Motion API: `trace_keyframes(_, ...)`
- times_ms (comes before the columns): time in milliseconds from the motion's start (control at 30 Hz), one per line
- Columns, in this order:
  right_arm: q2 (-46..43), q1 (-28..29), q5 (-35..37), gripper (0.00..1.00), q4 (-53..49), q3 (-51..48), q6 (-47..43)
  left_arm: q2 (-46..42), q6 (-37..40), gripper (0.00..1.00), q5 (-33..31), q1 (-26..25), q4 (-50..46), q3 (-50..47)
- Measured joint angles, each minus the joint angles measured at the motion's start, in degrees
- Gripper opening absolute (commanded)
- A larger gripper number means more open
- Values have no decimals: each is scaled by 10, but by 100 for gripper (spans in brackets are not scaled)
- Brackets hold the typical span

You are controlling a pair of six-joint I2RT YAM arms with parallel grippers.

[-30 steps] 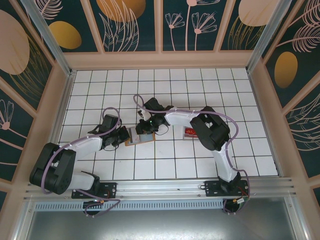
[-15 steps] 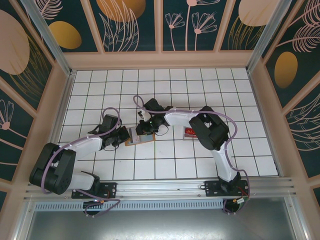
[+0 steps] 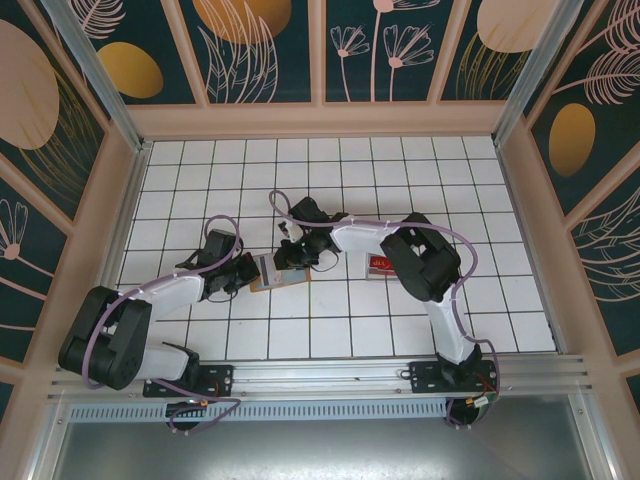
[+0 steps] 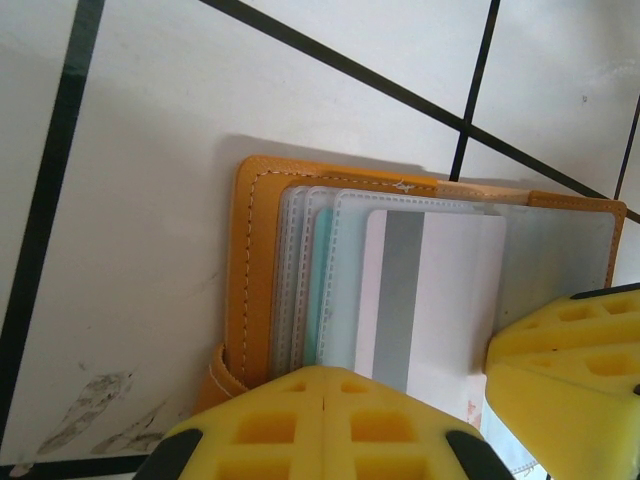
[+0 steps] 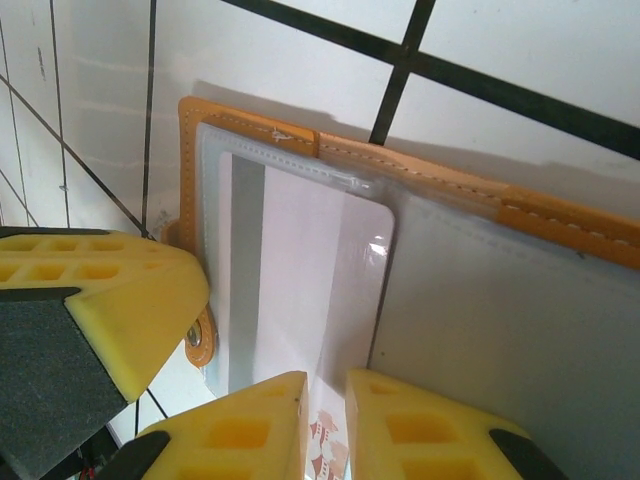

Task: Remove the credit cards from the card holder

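Card holder [image 3: 277,271] lies open and flat on the white tiled worktop [image 3: 200,180], near the middle and between the two claws. Tan-orange stitched border, stacked clear pockets inside [image 4: 255,260]. The top pocket holds a white credit card [image 4: 440,300] with a grey stripe, its rounded corner clear under the plastic in the right wrist view [image 5: 300,270]. A teal edge [image 4: 316,300] sits in a pocket behind it. The other panel [image 5: 560,225] is grey, contents not readable.

Left claw [image 4: 328,378] has its fingers pressed together, down at the holder's near edge. Right claw [image 5: 325,385] is narrow, with a thin slit between the fingers and its tips over the card's end; whether it grips the card can't be told. A small red item [image 3: 380,264] lies on the worktop just beside the right arm, apart from the holder.
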Motion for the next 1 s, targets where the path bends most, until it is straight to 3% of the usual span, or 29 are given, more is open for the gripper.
trace_keyframes(433,-23,-9,21,19,-10,-21,0,0,0,2,1,0,0,0)
trace_keyframes(1000,-1,-9,-20,21,-10,-5,0,0,0,0,3,0,1,-1)
